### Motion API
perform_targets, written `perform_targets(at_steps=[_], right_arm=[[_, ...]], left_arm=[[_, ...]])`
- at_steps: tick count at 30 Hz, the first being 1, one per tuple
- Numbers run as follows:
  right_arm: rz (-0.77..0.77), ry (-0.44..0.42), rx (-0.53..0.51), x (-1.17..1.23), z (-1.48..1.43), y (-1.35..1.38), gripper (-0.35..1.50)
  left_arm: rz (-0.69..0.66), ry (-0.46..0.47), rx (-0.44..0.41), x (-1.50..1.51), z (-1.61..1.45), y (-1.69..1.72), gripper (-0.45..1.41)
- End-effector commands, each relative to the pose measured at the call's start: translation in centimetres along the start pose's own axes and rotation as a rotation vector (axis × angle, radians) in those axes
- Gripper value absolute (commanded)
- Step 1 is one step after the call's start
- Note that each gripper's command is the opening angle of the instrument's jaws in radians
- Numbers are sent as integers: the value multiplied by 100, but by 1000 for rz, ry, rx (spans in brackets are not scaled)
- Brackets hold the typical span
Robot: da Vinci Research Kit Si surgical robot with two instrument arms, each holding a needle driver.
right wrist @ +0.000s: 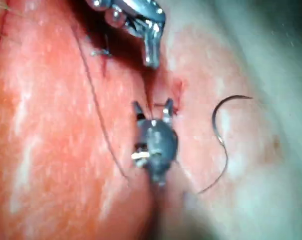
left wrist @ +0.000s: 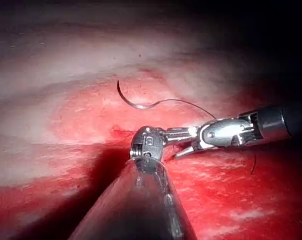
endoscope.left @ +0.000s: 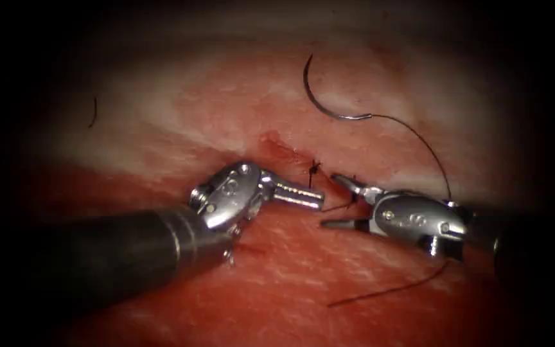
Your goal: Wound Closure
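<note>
The curved needle (endoscope.left: 319, 96) (left wrist: 128, 100) (right wrist: 220, 120) lies free on the tissue (endoscope.left: 226, 103), beyond and to the right of the cut (endoscope.left: 276, 146), held by neither tool. Its thread (endoscope.left: 422, 138) arcs right, down toward the right tool's wrist. A dark knot (endoscope.left: 315, 168) sits on the cut. My left tool (endoscope.left: 298, 195) (left wrist: 183, 133) (right wrist: 151, 55) is shut, and a short thread strand (endoscope.left: 338, 207) leaves its tip. That strand passes between the open jaws of my right tool (endoscope.left: 330, 200) (right wrist: 151, 107), which grips nothing.
A loose length of thread (endoscope.left: 387, 292) lies on the red tissue below the right tool. A small cut piece of thread (endoscope.left: 92, 112) rests on the pale tissue far left. Red fluid (endoscope.left: 271, 138) marks the cut.
</note>
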Motion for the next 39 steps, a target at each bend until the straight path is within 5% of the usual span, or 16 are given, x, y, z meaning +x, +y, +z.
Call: perform_targets(at_steps=[1,27,29,31,39], right_arm=[[-7,-6,7,-11,16,-6,148],[-37,-15,-19,-44,63,-19,143],[-40,-17,-1,-45,61,-23,89],[-40,-29,42,-43,58,-25,-30],[-40,38,84,-28,48,-17,-35]], left_arm=[[4,1,-3,-5,3,-2,-45],[5,-4,2,-6,12,7,-45],[5,-4,2,-6,12,7,-45],[5,-5,2,-6,12,8,-45],[4,-11,0,-6,11,9,-45]])
